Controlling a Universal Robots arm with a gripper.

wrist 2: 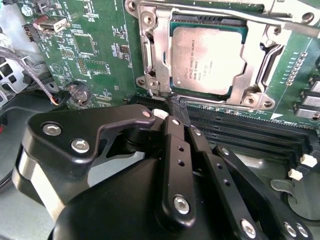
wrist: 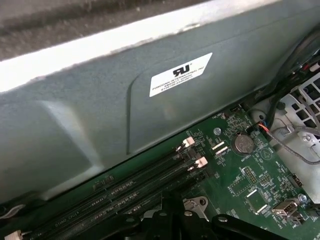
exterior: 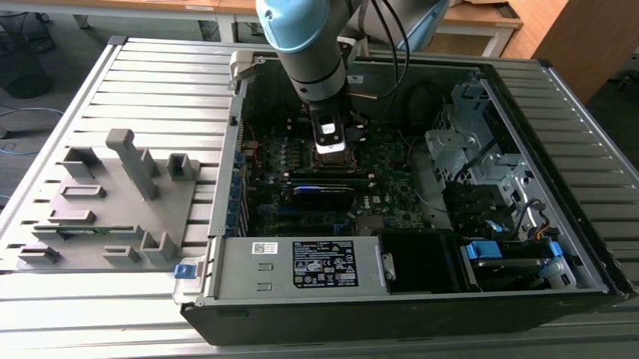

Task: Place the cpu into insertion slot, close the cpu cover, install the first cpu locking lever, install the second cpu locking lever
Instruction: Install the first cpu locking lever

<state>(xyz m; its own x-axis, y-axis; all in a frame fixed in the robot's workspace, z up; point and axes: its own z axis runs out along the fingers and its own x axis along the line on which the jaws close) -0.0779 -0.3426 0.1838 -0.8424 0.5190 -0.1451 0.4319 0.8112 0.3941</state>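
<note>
My claw point(wrist 2: 172, 107) hung low over the motherboard point(wrist 2: 100, 55) inside the open computer case point(exterior: 399, 299), its black fingers point(wrist 2: 175, 130) drawn together with nothing between them, tips just beside the near edge of the socket. In the exterior view my arm point(exterior: 310, 45) reached down into the case from its far side, the claw point(exterior: 330, 146) poised above the socket area.

In the second wrist view the cpu point(wrist 2: 207, 57) lay flat in the insertion slot point(wrist 2: 172, 30), its dull grey top facing up. The cpu cover point(wrist 2: 155, 55) was down around it, the silvery frame bordering the chip on all sides I could see. A thin metal lever point(wrist 2: 280, 22) ran along the far edge of the socket; whether it was latched I could not tell.

The long black memory slots point(wrist 2: 240, 125) lay under my fingertips, along the socket's near edge.

The case sat on a slatted grey worktop point(exterior: 150, 82), with a grey fixture tray point(exterior: 110, 202) near the worktop's edge at the exterior view's left.
</note>
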